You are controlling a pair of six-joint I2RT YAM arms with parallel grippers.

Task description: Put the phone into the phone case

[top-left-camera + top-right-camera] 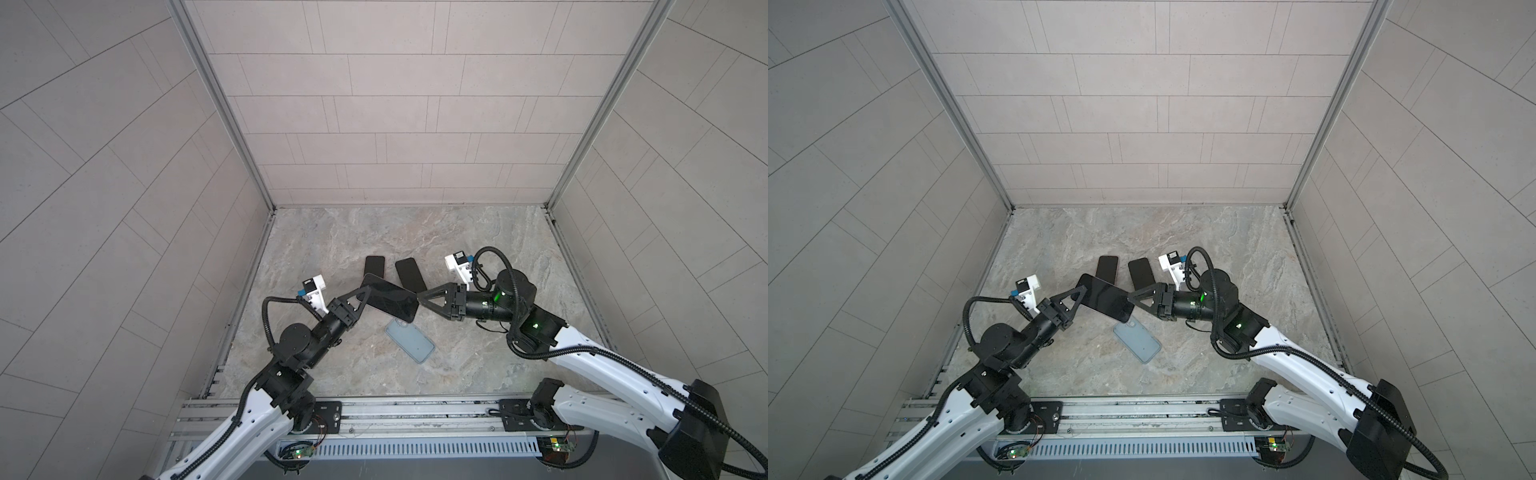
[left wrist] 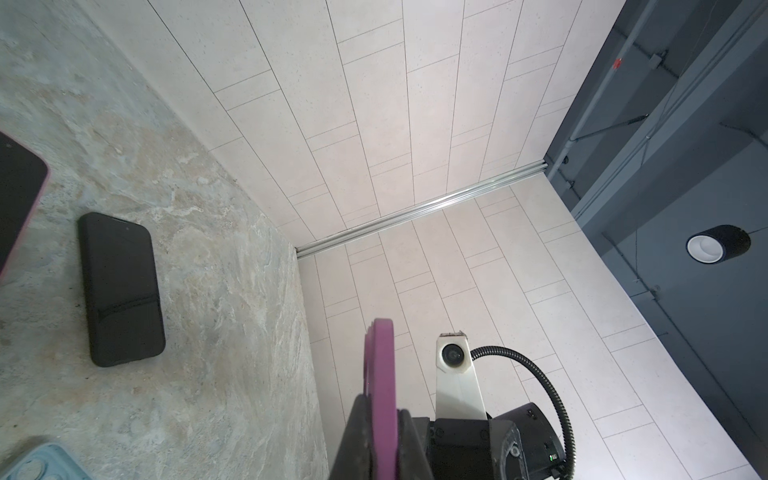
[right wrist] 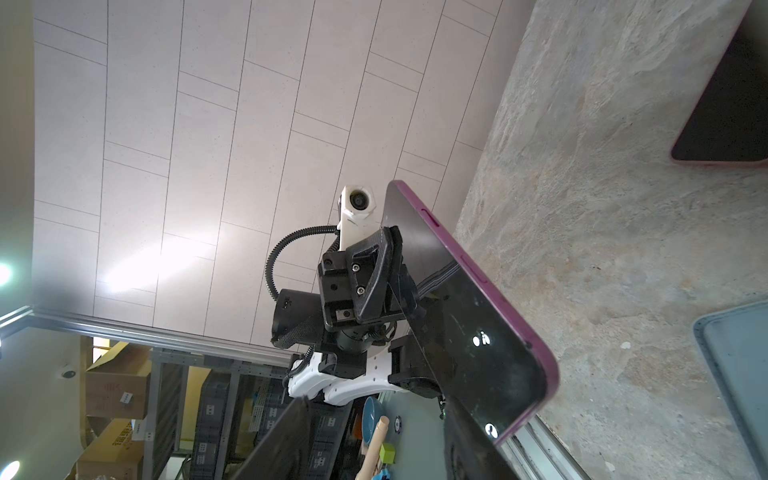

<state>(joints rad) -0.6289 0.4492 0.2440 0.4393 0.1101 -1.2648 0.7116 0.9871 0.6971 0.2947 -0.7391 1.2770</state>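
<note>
Left end effector (image 1: 365,294) clamps one phone (image 1: 392,302); right end effector (image 1: 419,297) half-open; beyond, two spare phones (image 1: 410,275), one part-hidden; below, one case (image 1: 410,343), end covered.

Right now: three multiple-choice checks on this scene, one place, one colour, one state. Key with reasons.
1. Where is the phone case?
A) flat on the table
B) leaning on a wall
C) lifted in the air

2. What colour is the rim of the held phone?
A) green
B) purple
C) white

3. The left gripper is:
A) open and empty
B) shut on the phone
C) out of view

Key:
1 A: both top views show it lying empty on the table.
2 B: the right wrist view shows a purple rim.
3 B: its fingers clamp the phone's end above the table.
</note>
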